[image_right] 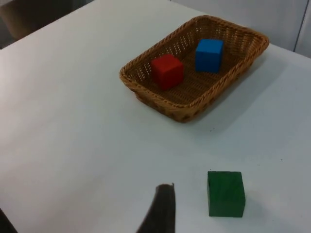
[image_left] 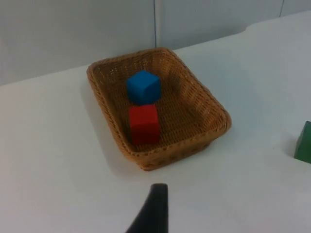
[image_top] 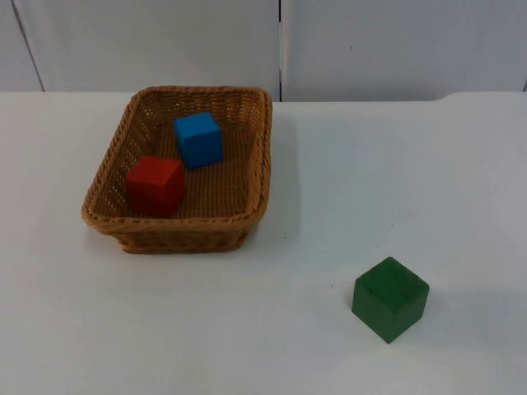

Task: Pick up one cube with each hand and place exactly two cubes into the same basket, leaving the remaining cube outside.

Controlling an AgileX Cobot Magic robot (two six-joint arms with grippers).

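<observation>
Cubes red (image_top: 155, 185) and blue (image_top: 198, 140) sit in the wicker basket (image_top: 260, 177); they look light, rigid, graspable across flat faces; jaws' state: right part open, left cannot tell.

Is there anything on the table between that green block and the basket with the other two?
Nothing visible. Bare white table lies between the green cube and the wicker basket, which already holds the red cube and blue cube.

The basket (image_top: 257, 177) stands on the table (image_top: 412, 164) with two cubes inside: one cube (image_top: 198, 140) toward its far wall, the other (image_top: 155, 186) just beside it nearer the front wall. A third cube (image_right: 225, 193) lies outside, far below the right gripper's fingertip (image_right: 160, 208), well apart from the basket.
</observation>
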